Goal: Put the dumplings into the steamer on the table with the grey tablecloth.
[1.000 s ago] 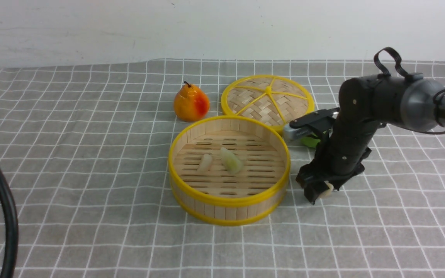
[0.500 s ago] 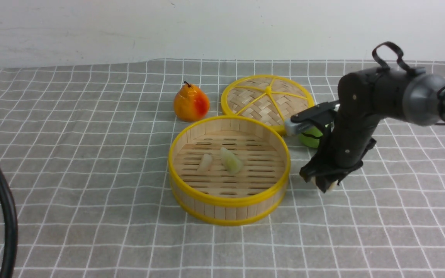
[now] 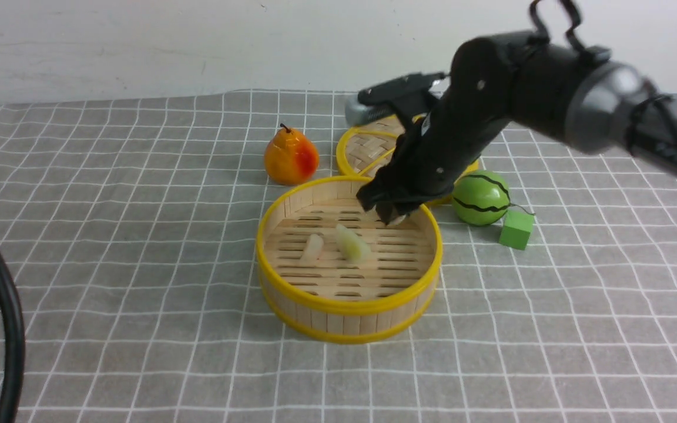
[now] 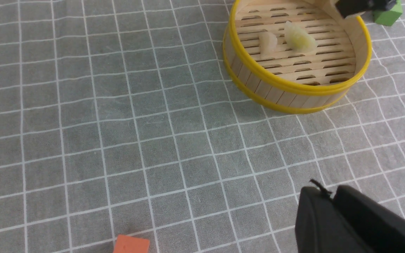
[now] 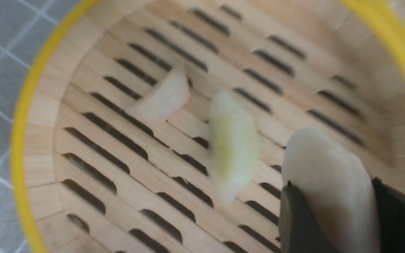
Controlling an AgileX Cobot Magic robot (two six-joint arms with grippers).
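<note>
Gripping the third dumpling (image 5: 329, 175), the right tool (image 3: 393, 216) hangs over the far right part of the steamer (image 3: 347, 305), above the rim. The black fingers (image 5: 295, 221) clamp it on both sides. From the front only a pale sliver of it shows under the tip. In the blurred wrist view its long axis runs out from between the fingers.

The arm hides most of the woven lid (image 3: 362, 147) behind the steamer.

On the slat floor lie two dumplings, close together left of centre:
- White dumpling (image 3: 313, 247): long axis near-left to far-right.
- Yellowish dumpling (image 3: 353, 244): long axis far-left to near-right.

The right and near parts of the floor are bare.

Beyond the steamer:
- Pear (image 3: 291, 157) at far left.
- Striped green ball (image 3: 481, 198) and green cube (image 3: 516, 229) on the right.

Grey tablecloth (image 3: 138, 264) on the desk lies open left of and in front of the steamer.

The left tool (image 4: 323, 196) is high over that cloth, cut off at the frame corner. Its fingers look pressed together, holding nothing. An orange block (image 4: 131, 245) is half cropped.
</note>
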